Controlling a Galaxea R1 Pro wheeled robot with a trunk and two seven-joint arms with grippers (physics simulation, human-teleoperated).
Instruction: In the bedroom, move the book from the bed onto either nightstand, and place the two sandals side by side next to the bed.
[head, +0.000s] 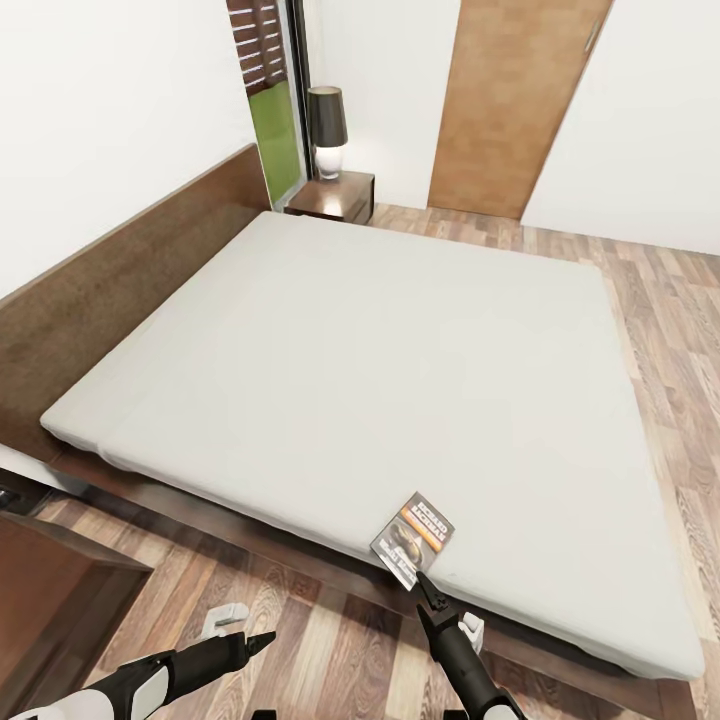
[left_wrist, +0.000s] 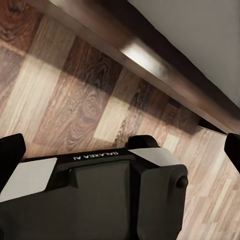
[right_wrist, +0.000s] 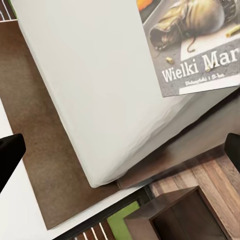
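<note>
I see the book (head: 413, 538) lying flat at the near edge of the bed (head: 350, 350), its corner jutting past the mattress rim over the dark frame. My right gripper (head: 431, 594) hangs just below that overhanging corner, tips close to it; whether they touch I cannot tell. In the right wrist view its fingers (right_wrist: 10, 152) stand wide apart, the book's cover (right_wrist: 192, 42) ahead between them. My left gripper (head: 262, 637) hovers over the plank floor (head: 320, 640) beside the bed frame, fingers (left_wrist: 11, 152) spread too. One nightstand (head: 335, 195) stands at the bed's far corner, carrying a lamp (head: 327, 130).
</note>
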